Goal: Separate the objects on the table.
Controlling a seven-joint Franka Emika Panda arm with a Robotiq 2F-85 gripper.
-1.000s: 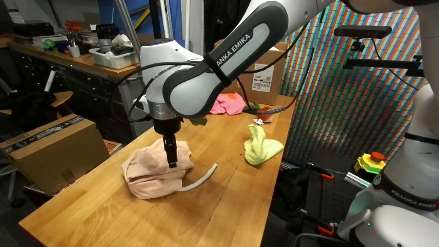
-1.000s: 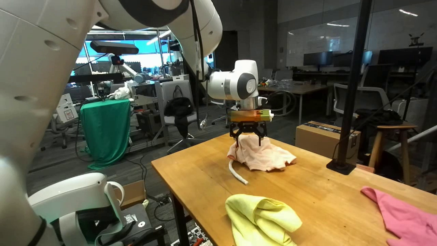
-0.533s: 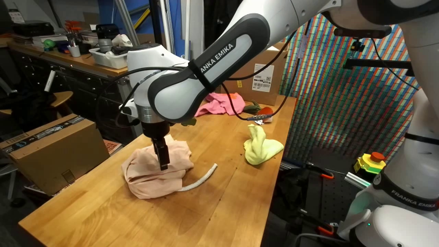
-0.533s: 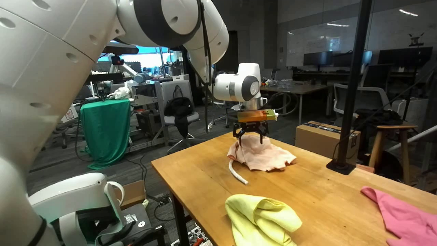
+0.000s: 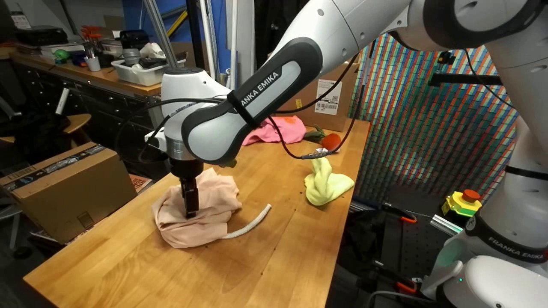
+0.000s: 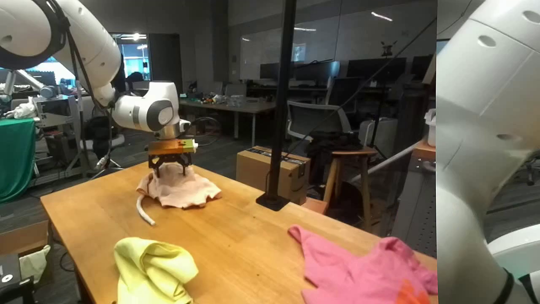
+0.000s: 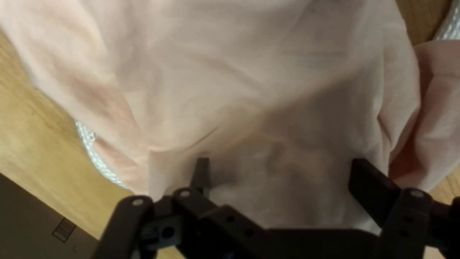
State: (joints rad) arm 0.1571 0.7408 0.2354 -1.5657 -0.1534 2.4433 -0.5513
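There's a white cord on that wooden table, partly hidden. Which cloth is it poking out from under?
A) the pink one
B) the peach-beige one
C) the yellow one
B: in both exterior views, the white cord runs out onto the bare wood from beneath the edge of the peach-beige cloth.

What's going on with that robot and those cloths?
A robot arm is there to separate the things on this table: its open end effector is over a peach cloth covering part of a white cord. Nothing looks gripped; any contact is hard to tell. The yellow cloth and pink cloth lie apart from the peach one.
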